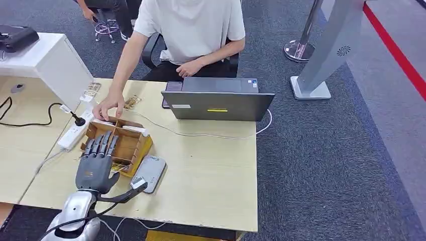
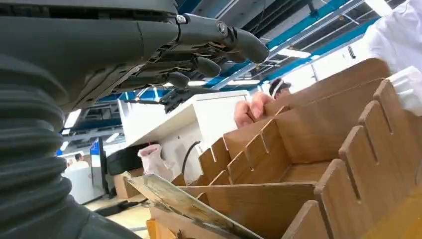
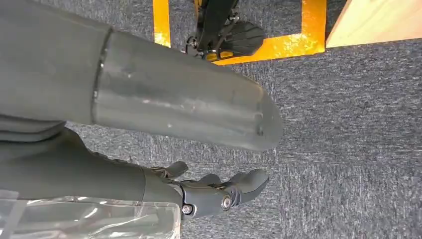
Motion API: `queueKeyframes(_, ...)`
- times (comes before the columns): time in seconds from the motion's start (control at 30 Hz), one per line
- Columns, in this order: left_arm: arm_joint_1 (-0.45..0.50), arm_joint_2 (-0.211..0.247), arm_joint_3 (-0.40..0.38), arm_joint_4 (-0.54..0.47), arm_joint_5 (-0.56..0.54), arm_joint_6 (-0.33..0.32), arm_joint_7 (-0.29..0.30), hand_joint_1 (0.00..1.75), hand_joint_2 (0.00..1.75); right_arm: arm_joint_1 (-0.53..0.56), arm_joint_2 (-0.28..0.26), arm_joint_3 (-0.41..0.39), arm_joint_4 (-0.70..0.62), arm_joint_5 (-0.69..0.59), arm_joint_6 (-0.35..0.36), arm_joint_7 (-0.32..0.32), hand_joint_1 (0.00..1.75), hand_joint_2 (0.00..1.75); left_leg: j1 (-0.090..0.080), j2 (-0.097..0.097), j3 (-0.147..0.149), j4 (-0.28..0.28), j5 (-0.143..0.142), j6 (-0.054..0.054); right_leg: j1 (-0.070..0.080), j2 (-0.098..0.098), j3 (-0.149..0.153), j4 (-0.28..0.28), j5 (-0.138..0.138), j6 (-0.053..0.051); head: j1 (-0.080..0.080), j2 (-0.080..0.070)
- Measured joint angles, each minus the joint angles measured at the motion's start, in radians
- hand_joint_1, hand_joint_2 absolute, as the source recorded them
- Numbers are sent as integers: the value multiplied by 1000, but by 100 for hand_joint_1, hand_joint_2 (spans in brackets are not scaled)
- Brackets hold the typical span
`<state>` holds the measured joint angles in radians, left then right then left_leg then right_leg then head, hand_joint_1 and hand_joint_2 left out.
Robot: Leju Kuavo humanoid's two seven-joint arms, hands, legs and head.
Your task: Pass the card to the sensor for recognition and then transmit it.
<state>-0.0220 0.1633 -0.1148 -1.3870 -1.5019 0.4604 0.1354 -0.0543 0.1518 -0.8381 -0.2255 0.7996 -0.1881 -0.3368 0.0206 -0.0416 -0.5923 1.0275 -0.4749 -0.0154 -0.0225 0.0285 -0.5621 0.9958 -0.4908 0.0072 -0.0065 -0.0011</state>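
Observation:
My left hand (image 1: 96, 159) hovers flat over the near end of a brown cardboard slot box (image 1: 131, 142), its fingers stretched out and apart, holding nothing. In the left wrist view its fingers (image 2: 219, 37) reach above the box's notched dividers (image 2: 298, 164), and a card (image 2: 185, 204) leans tilted in a near slot. The grey card sensor (image 1: 150, 172) lies on the table just right of the box. My right hand (image 3: 219, 193) hangs over the carpet with open, nearly straight fingers and nothing in it.
A seated person rests a hand (image 1: 107, 107) on the box's far edge. A grey laptop (image 1: 218, 104) stands at the back of the wooden table (image 1: 211, 170). A white power strip (image 1: 74, 133) with cables lies left of the box, next to a white cabinet (image 1: 47, 60).

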Motion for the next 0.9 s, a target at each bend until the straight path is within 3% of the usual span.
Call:
queueKeyframes(0.43,0,0,-2,0,5,0,1,0,175,0,0,-2,0,1,0,0,0,0,0,0,0,0,0,0,0,0,0,0,0,0,0,0)
queueKeyframes(0.47,0,0,-2,0,6,0,1,175,175,0,0,-2,0,1,0,0,0,0,0,0,0,0,0,0,0,0,0,0,0,0,0,0)
queueKeyframes(0.9,0,0,-2,0,37,54,-35,175,175,0,0,-3,0,17,8,0,0,0,0,0,0,0,0,0,0,0,0,0,0,0,0,0)
